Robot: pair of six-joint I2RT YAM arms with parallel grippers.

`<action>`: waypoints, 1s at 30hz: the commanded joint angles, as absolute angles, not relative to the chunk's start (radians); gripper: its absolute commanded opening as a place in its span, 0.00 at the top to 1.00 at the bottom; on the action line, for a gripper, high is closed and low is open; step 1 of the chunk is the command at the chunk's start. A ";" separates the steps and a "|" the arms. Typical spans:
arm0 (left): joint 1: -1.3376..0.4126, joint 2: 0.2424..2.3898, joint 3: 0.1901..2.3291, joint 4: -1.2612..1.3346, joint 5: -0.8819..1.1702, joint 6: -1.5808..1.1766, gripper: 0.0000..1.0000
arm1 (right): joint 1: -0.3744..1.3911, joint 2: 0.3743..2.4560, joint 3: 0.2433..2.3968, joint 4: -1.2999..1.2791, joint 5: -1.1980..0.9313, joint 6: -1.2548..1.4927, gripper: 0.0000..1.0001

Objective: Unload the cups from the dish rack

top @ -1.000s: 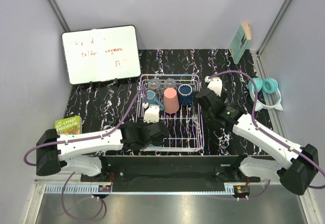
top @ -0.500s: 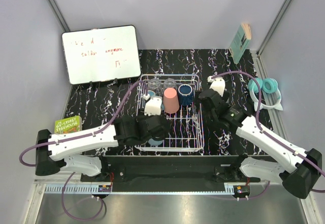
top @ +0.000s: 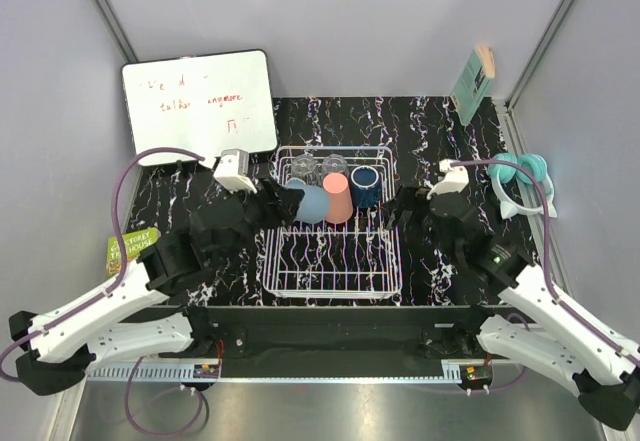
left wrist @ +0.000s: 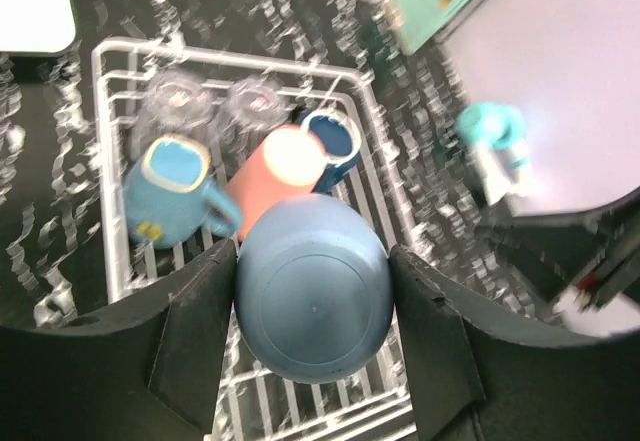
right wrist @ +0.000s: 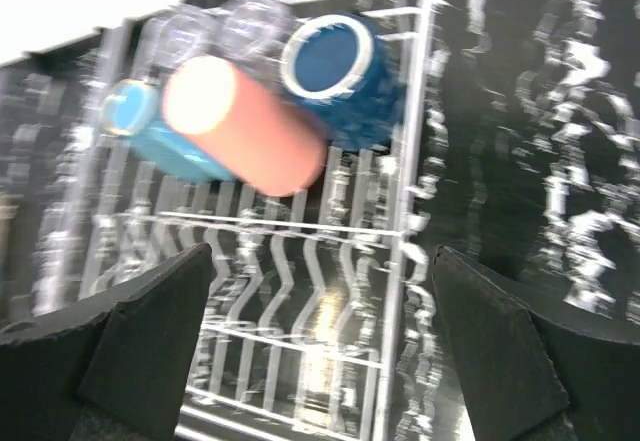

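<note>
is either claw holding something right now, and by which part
The left claw grips a light blue cup across its sides, base toward the wrist camera. The right claw is open and empty.

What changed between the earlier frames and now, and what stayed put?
The left gripper, earlier low at the front of the dish rack, was already closed on a light blue cup and has lifted it above the rack. The right gripper, open and empty, rose slightly. The other blue mug, pink tumbler, navy mug and two glasses stayed in place.
</note>
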State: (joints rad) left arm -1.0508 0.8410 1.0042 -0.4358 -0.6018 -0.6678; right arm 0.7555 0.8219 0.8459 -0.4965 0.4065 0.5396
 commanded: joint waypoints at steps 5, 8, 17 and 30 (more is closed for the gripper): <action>-0.948 0.847 0.904 0.001 -0.213 -0.661 1.00 | 0.758 0.655 0.732 -0.166 0.062 0.663 0.06; -0.916 0.871 0.859 0.133 -0.109 -0.701 1.00 | 0.759 0.638 0.695 -0.025 -0.044 0.722 0.07; -0.876 0.903 0.782 0.279 -0.045 -0.776 1.00 | 0.758 0.655 0.669 0.150 -0.150 0.795 0.14; -0.876 0.891 0.825 0.232 -0.067 -0.738 1.00 | 0.758 0.661 0.680 0.123 -0.117 0.778 0.13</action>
